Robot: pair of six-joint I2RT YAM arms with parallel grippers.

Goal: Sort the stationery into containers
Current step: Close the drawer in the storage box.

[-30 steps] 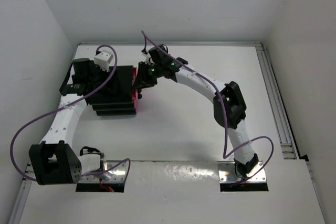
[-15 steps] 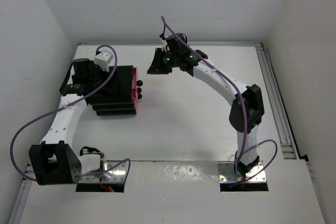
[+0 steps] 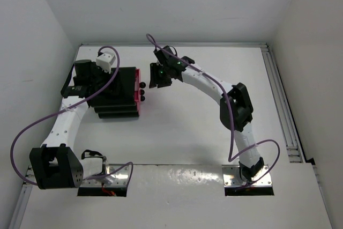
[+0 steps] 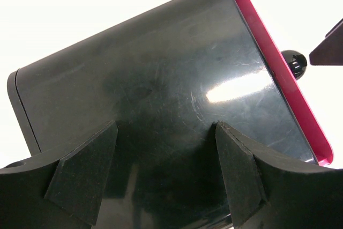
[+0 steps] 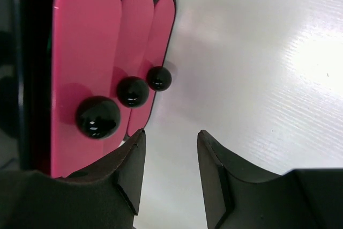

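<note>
Your right gripper (image 5: 171,135) is back down just right of the knobs (image 5: 98,117). Half a second ago it had swung up and toward the far side, and a second ago it sat right against the drawer fronts. Now it is close to them but not touching, with its fingers apart and nothing between them. The top pink drawer is slightly open, and the lower two sit pushed into the black drawer unit (image 3: 115,87) at the far left of the table (image 3: 187,132). Your left gripper (image 4: 166,127) has not moved. Its fingers are spread wide over the unit's glossy black top on the left.
</note>
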